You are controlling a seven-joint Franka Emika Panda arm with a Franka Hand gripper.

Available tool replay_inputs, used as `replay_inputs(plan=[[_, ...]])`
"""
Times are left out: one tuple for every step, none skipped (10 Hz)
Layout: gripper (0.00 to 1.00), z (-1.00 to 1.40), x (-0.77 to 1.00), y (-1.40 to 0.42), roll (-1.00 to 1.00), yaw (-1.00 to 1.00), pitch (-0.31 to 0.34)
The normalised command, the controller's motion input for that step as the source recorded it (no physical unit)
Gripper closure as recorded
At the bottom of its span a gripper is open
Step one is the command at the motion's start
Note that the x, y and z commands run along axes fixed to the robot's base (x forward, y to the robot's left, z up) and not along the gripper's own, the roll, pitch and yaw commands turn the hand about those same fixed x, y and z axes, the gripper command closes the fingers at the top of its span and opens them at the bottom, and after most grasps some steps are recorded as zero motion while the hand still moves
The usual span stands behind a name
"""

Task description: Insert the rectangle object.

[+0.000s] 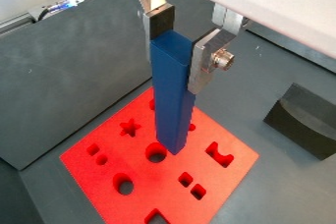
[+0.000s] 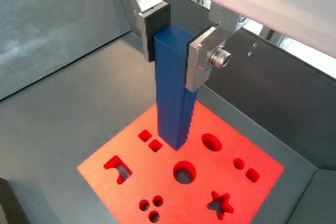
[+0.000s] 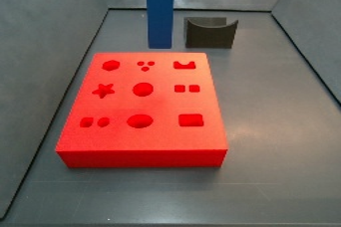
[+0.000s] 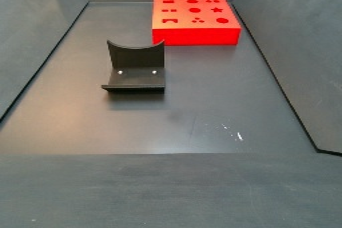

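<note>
Rectangle object (image 1: 172, 90), the blue bar, is pinched upright in the hand (image 1: 179, 37) over the red block (image 3: 144, 107), so line it up with the rectangle hole (image 3: 192, 120) and lower it slowly and straight.

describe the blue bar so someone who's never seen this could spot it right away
Find the red block with shaped holes on the grey floor. Hanging upright above it, clamped between the silver fingers of the end effector, is the rectangle object. It is the only blue piece: tall, slim and plain, unlike the squat dark holder nearby.
</note>
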Motion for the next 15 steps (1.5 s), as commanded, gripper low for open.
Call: replay_inputs(plan=[[1.0, -0.05, 0.0, -0.06, 0.0, 0.0, 0.0], [1.0, -0.05, 0.0, -0.07, 0.0, 0.0, 0.0], [1.0, -0.04, 0.0, -0.12, 0.0, 0.0, 0.0], [1.0, -0.09, 0.28, -0.51, 0.0, 0.0, -0.001], [1.0, -0.07, 0.59, -0.7, 0.0, -0.09, 0.0], [1.0, -0.07, 0.68, -0.74, 0.0, -0.11, 0.0], [1.0, -0.01, 0.7, -0.75, 0.0, -0.09, 0.0], [1.0, 0.0, 0.77, -0.77, 0.0, -0.03, 0.0], [1.0, 0.0, 0.75, -0.76, 0.0, -0.06, 0.0], [1.0, 0.0, 0.64, -0.73, 0.0, -0.16, 0.0], [1.0, 0.0, 0.64, -0.7, 0.0, -0.19, 0.0], [1.0, -0.22, 0.69, -0.54, 0.11, -0.2, 0.0], [1.0, -0.08, 0.74, -0.15, 0.5, -0.03, 0.0], [1.0, 0.0, 0.67, -0.04, 0.5, 0.0, 0.0], [1.0, 0.04, 0.61, 0.0, 0.5, 0.0, 0.0]])
